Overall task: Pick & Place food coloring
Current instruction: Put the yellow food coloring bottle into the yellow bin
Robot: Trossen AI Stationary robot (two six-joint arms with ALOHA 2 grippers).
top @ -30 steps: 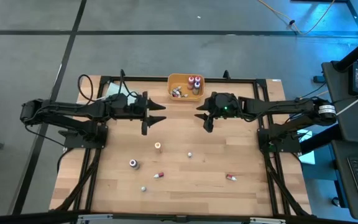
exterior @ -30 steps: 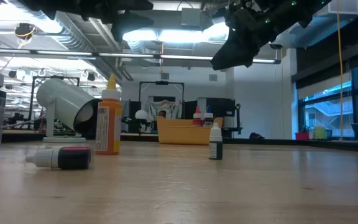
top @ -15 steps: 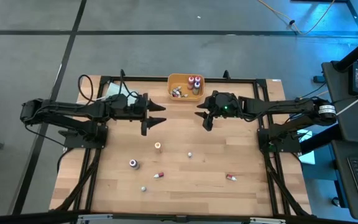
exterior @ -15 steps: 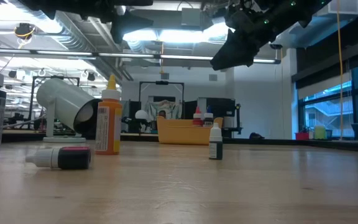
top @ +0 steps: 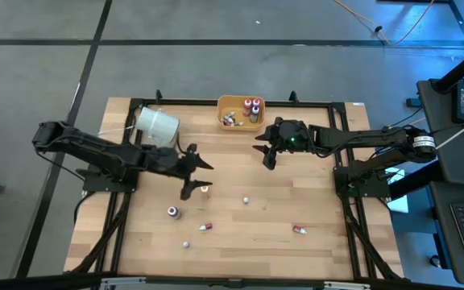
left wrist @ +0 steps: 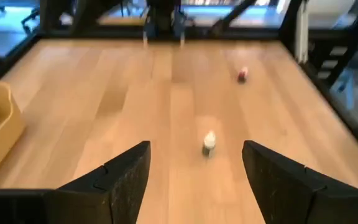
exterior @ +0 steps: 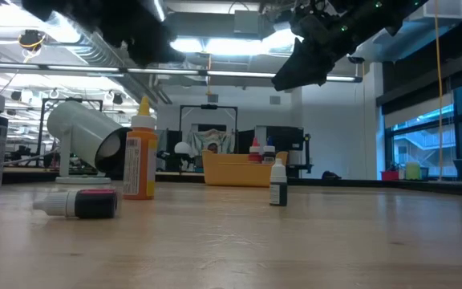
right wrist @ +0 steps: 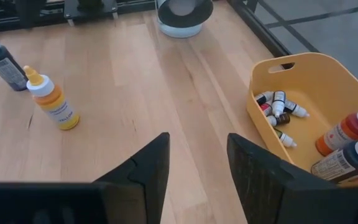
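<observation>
Food coloring bottles stand and lie scattered on the wooden table: an upright orange bottle (top: 205, 190), a purple one (top: 172, 212), a small vial (top: 246, 199) (left wrist: 209, 143), and red-capped ones (top: 205, 227) (top: 299, 230). My left gripper (top: 196, 179) (left wrist: 194, 180) hangs open above the table, just left of the orange bottle, with the small vial ahead between its fingers' line. My right gripper (top: 266, 150) (right wrist: 197, 168) waits open in the air near the orange bin (top: 234, 102), holding nothing.
The orange bin (right wrist: 328, 71) at the far edge holds several bottles and vials. A white cup (top: 156, 125) lies on its side at the far left. Another tiny vial (top: 186, 243) lies near the front. Bare wood spans most of the table's right half.
My left gripper has swung from beside the bin toward the table's near edge and sunk lower, ending over the orange bottle; the move uncovers the white cup. The right arm and the bottles have kept still.
</observation>
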